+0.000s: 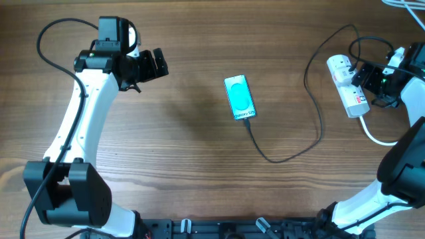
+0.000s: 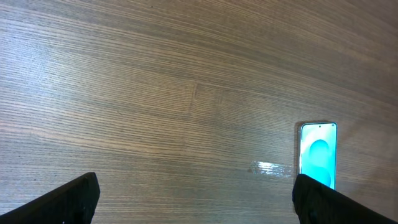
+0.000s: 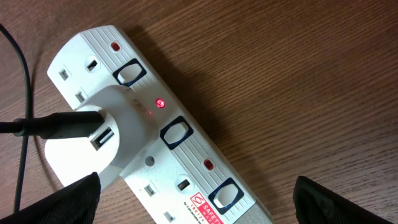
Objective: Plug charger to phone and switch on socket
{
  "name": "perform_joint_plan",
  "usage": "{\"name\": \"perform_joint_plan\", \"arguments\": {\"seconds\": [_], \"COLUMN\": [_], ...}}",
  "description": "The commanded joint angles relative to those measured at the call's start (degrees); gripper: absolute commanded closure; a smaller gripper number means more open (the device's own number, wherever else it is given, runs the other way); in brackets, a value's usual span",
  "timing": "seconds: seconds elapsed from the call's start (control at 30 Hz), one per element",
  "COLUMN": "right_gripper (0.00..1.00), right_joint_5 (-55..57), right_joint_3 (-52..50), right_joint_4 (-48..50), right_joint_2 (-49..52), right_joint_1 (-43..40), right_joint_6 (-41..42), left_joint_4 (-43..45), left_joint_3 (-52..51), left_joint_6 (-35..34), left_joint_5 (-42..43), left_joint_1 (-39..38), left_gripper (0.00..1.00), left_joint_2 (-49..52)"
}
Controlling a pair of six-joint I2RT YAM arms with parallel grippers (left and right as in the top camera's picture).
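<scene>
The phone [image 1: 240, 97] lies mid-table with its teal screen lit; the thin black charger cable [image 1: 312, 133] runs from its lower end in a loop to a white adapter [image 3: 102, 134] plugged into the socket [image 1: 348, 86] at the far right. In the right wrist view the socket [image 3: 186, 155] has one red indicator lit [image 3: 160, 103] beside the adapter. My right gripper [image 3: 196, 208] is open, just above the socket. My left gripper [image 1: 154, 64] is open and empty, left of the phone; the phone shows at the right in its view [image 2: 318, 152].
The socket's thick white cord [image 1: 378, 136] curves off toward the right edge. My right arm's base [image 1: 372, 199] stands at the lower right, my left arm's base [image 1: 66, 192] at the lower left. Bare wood lies between the left gripper and the phone.
</scene>
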Motion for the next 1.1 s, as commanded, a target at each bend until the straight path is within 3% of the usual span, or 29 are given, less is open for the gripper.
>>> {"name": "perform_joint_plan", "arguments": {"seconds": [0.0,0.2,0.43,0.7,0.9,1.0,1.07], "right_gripper": [0.00,0.00,0.00,0.00,0.00,0.00,0.00], "right_joint_5": [1.01,1.01,1.01,1.01,1.01,1.01,1.01], "right_joint_3": [0.70,0.70,0.70,0.70,0.70,0.70,0.70], "right_joint_4": [0.33,0.33,0.33,0.33,0.33,0.33,0.33], "right_joint_2": [-1.57,-1.57,-1.57,-1.57,-1.57,-1.57,-1.57], "right_joint_1": [0.26,0.26,0.26,0.26,0.26,0.28,0.26], "right_joint_6": [0.63,0.63,0.63,0.63,0.63,0.63,0.63], "left_joint_4": [-0.02,-0.02,-1.16,-4.20,-12.28,-7.96,1.03], "left_joint_3": [0.42,0.42,0.42,0.42,-1.40,-8.13,-15.82], "left_joint_6": [0.33,0.35,0.35,0.59,0.52,0.52,0.52], "left_joint_5": [-0.33,-0.33,-0.37,-6.36,-6.10,-5.88,-4.70], "left_joint_1": [-0.68,-0.04,1.33,1.33,0.79,0.72,0.72], "left_gripper": [0.00,0.00,0.00,0.00,0.00,0.00,0.00], "left_joint_2": [-4.74,-16.61,-17.31,-17.81,-17.90,-17.92,-18.69]}}
